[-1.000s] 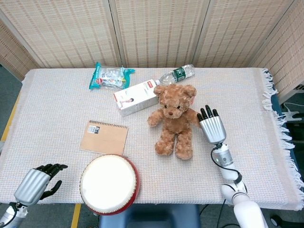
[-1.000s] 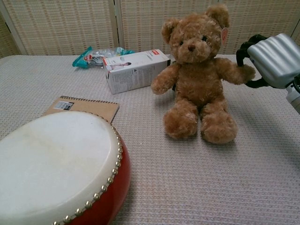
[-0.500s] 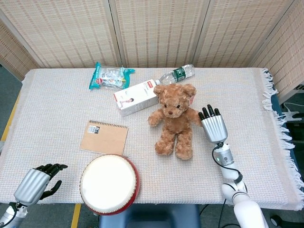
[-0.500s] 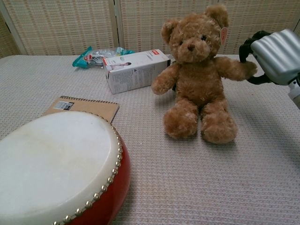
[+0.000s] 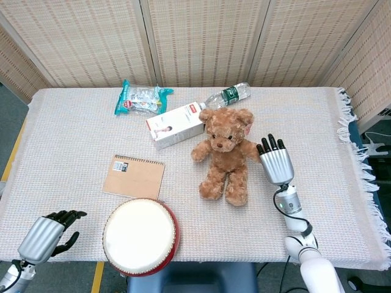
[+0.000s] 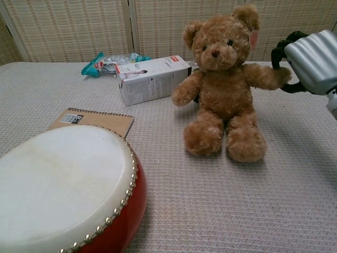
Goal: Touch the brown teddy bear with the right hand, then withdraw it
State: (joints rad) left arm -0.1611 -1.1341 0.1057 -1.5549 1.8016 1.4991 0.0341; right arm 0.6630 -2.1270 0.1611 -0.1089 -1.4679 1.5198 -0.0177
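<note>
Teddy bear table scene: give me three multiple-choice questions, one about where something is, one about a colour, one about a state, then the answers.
1. Where is the notebook?
A. just behind the drum
B. under the teddy bear
C. by the water bottle

2. What colour is the drum's side?
A. blue
B. red
C. green

3. How does the right robot hand stand to the bear?
A. far from it
B. at its outstretched paw
C. lifting it

Answers:
1 A, the head view shows the notebook just beyond the drum.
2 B, the chest view shows a red shell.
3 B, the fingers curl at the paw; the bear sits on the table.
</note>
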